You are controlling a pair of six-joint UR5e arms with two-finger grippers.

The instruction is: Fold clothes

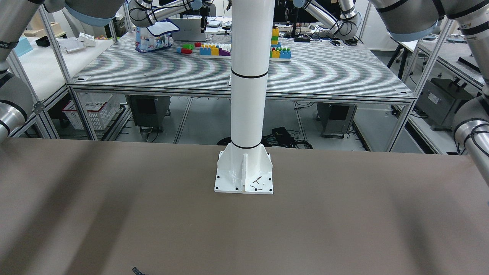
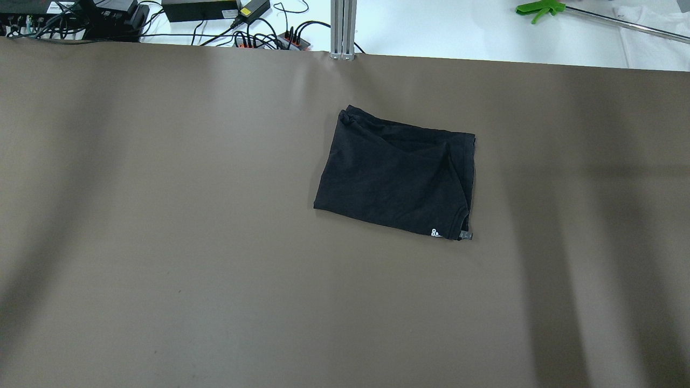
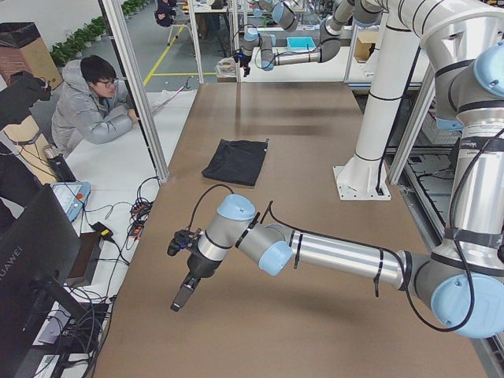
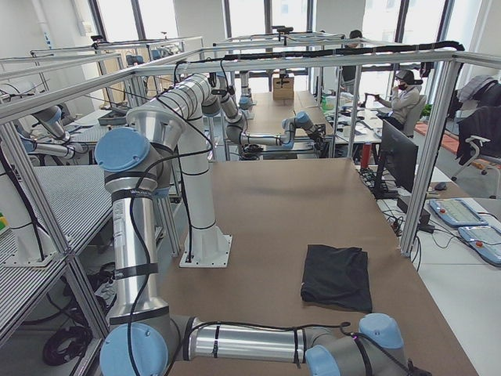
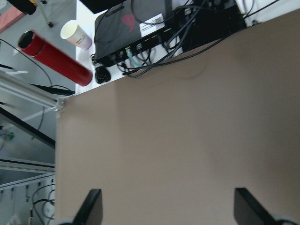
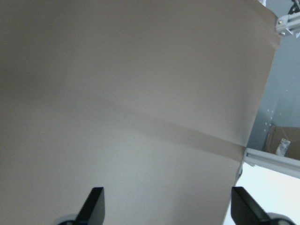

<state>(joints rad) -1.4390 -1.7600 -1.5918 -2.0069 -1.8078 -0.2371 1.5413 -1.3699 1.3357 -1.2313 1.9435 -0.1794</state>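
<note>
Black clothes (image 2: pixel 396 178), one folded piece, brown table (image 2: pixel 161 226)

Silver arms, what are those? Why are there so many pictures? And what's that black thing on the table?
Those are two robot arms at a brown table, and a white pillar stands on the table. Six cameras took pictures at the same moment. One faces the robot, one looks down from behind it, two stand at the table's ends, and one rides on each wrist. The black thing is a piece of clothing, lying in a rough rectangle. The robot's job is to fold it. Nothing is being held. The left gripper and the right gripper are both open, and their cameras see bare table and things beyond its edge.
</note>
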